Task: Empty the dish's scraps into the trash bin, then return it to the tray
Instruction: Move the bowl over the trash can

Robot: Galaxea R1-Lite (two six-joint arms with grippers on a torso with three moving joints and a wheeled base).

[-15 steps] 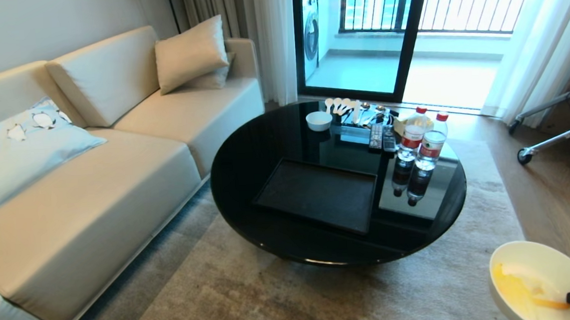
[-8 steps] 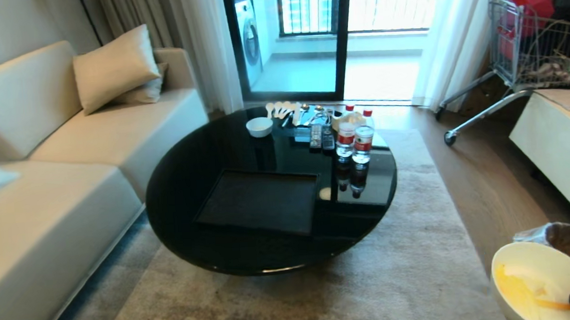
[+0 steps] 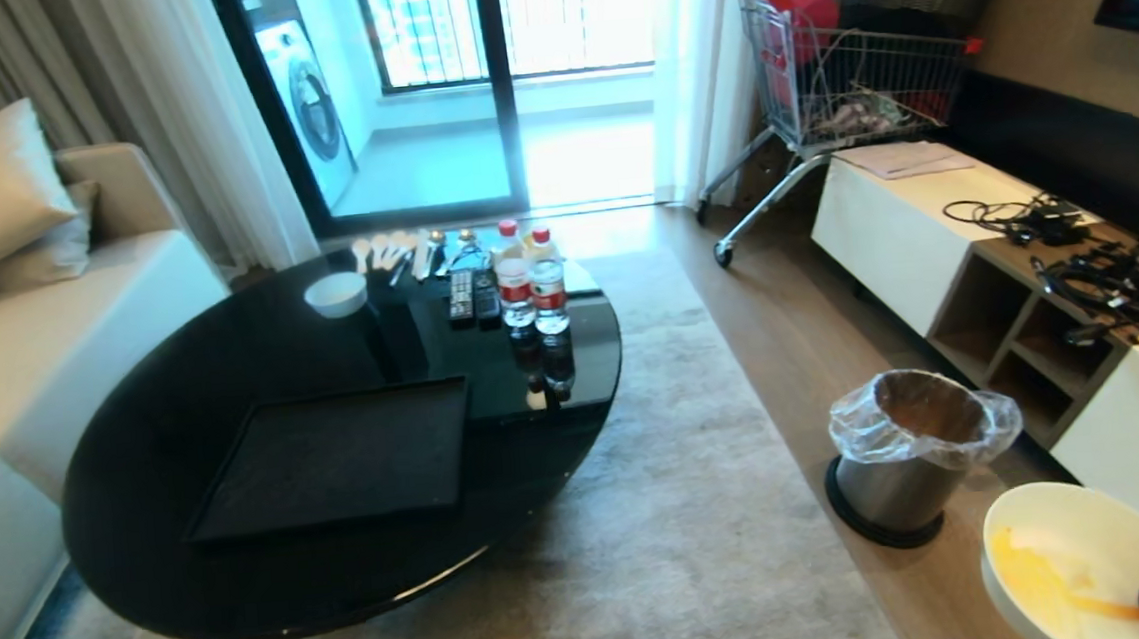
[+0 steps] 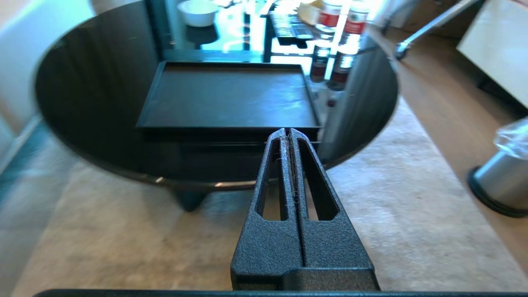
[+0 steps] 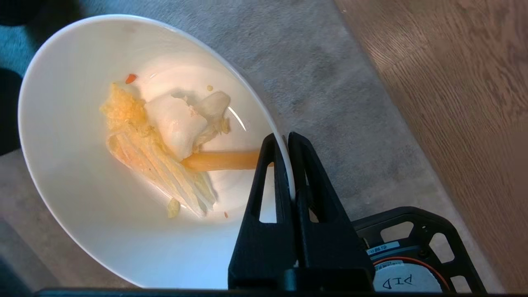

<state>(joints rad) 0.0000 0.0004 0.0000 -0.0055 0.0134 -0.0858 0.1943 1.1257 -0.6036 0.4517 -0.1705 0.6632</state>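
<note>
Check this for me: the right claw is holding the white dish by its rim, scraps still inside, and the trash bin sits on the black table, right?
Not quite. The trash bin stands on the floor beside the rug, as the head view shows. The right claw does grip the dish by its rim, scraps still inside.

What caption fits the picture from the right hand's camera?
Right gripper pinches the white dish's rim, scraps inside, above rug and wooden floor.

Round black table (image 3: 247, 583) bearing tray (image 3: 339, 461), small bowl (image 3: 335, 294), remotes (image 3: 473, 296), bottles (image 3: 532, 287)
</note>
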